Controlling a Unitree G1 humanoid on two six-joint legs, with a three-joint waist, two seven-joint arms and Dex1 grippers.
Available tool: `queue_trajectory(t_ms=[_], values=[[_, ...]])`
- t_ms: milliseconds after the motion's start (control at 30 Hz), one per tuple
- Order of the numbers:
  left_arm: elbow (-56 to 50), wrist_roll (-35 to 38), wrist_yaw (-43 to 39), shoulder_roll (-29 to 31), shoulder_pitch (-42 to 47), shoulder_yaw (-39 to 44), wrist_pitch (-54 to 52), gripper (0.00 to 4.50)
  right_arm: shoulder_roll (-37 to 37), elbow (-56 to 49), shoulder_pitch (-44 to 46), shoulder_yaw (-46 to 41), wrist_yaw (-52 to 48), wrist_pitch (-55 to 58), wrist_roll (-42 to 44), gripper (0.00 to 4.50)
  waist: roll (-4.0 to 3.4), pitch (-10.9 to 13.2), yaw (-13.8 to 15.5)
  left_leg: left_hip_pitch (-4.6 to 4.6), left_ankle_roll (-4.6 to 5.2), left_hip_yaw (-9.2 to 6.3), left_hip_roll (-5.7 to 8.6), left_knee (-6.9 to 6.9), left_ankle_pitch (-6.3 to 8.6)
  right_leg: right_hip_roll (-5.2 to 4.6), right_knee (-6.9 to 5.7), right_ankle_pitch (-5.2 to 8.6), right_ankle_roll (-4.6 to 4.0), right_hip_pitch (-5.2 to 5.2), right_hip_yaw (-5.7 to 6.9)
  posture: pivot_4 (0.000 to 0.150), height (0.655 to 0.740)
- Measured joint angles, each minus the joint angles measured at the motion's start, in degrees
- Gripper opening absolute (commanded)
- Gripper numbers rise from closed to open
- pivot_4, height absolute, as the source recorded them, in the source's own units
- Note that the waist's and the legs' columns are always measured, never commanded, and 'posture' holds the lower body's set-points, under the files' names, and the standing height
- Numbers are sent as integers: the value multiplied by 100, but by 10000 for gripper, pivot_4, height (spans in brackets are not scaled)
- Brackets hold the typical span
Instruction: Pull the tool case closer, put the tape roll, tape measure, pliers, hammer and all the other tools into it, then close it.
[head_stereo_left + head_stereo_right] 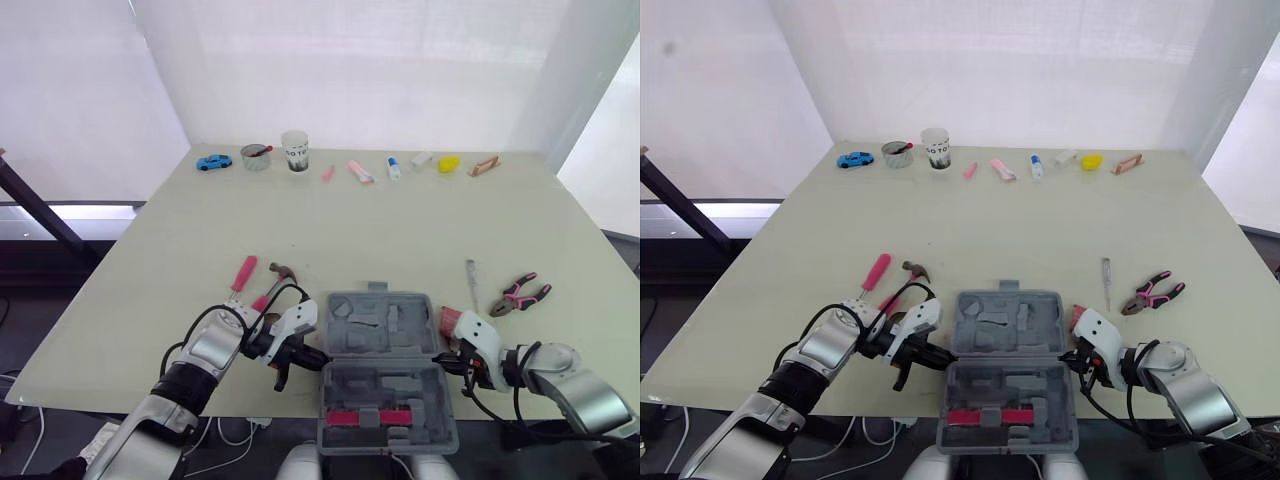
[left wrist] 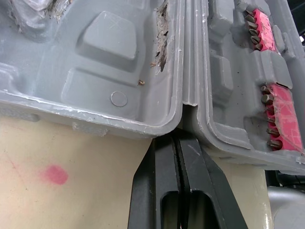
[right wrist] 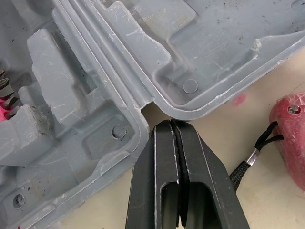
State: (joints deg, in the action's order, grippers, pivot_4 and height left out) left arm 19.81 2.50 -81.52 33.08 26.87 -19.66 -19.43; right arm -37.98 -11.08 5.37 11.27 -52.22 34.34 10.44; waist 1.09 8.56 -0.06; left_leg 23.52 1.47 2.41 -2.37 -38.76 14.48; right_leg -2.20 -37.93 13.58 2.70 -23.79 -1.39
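**Case is open flat at the near edge, with both grippers pinched shut at its hinge**

- The grey moulded-plastic tool case (image 1: 385, 350) lies open at the front of the pale table (image 1: 400, 230), lid half away from the robot. The tray half with the pink bit strip (image 1: 368, 416) is nearest and looks to reach the table's near edge.
- Left gripper (image 2: 177, 136): fingers pressed together, nothing between them, tips in the notch at the left end of the hinge.
- Right gripper (image 3: 170, 123): same, fingers together and empty, tips at the right hinge notch.
- The red tape measure (image 3: 290, 138) with a black lanyard sits just beside the right gripper, apart from the case.
- The pink-handled hammer (image 1: 272, 284) is near the case's left side. The pink-and-black pliers (image 1: 520, 293) and a thin screwdriver (image 1: 471, 283) lie to its right.

Handling, my read:
- Thin rigid shell, light while empty, slick on this tabletop, so it should slide easily.
- The hinge is the floppy line, and a load on one half only will fold or skew the case.
- One inner rib looks chipped in the left wrist view, so the plastic is brittle. No hard squeeze.
- Closed tips in the notches centre the case but have little to pull on.
- Better hold: open the fingers over a side rim wall, or take the moulded handle (image 1: 377, 288) on the far edge, both sides evenly.
- Weight will climb once the hammer is in.
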Motion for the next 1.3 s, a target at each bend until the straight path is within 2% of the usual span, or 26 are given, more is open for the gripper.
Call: queue_trajectory(t_ms=[1300], values=[[174,7,1,71,102,8,98,336,38,-13,-1,35,-9,9,60,0,0,0,-52,-1,0,-7,-1,0,0,4,0,0,-1,0,2,1500,7400]])
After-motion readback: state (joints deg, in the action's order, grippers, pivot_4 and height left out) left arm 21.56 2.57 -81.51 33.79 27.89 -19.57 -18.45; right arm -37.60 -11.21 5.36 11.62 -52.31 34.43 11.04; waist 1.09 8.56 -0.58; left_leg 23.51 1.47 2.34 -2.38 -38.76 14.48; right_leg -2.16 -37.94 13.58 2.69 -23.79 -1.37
